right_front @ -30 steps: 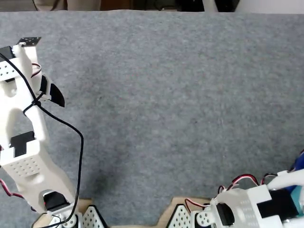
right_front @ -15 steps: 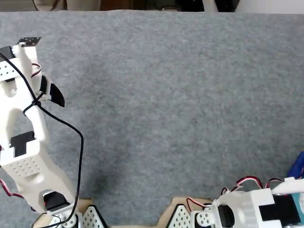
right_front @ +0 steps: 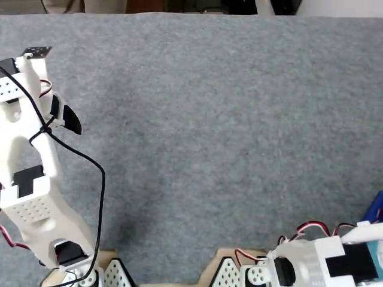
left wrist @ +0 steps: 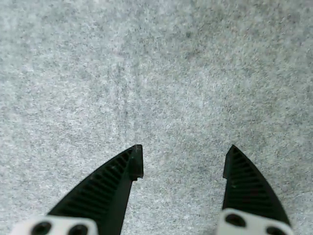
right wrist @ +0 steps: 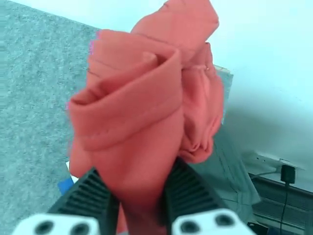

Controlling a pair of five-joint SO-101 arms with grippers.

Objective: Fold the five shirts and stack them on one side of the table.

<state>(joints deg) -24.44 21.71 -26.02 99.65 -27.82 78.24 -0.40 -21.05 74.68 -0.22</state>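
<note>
By the left edge of the table (right_front: pixel 209 89), the left gripper (left wrist: pixel 185 159), above grey felt (left wrist: pixel 156 73). Spread wide, fingers well apart, gripping nothing. At the near right corner, the right gripper (right wrist: pixel 137 191). Clamped on a red shirt (right wrist: pixel 142 98), fingers pressed into the cloth on both sides. Holds it bunched and raised beside the right edge. Past the shirt, a scrap of blue (right wrist: pixel 65 185) and some grey-green cloth (right wrist: pixel 234 171).

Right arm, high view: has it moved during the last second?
Yes. The right arm has drawn back toward the table's near edge. It now sits lower in the picture against the fixed wooden base beside it.
</note>
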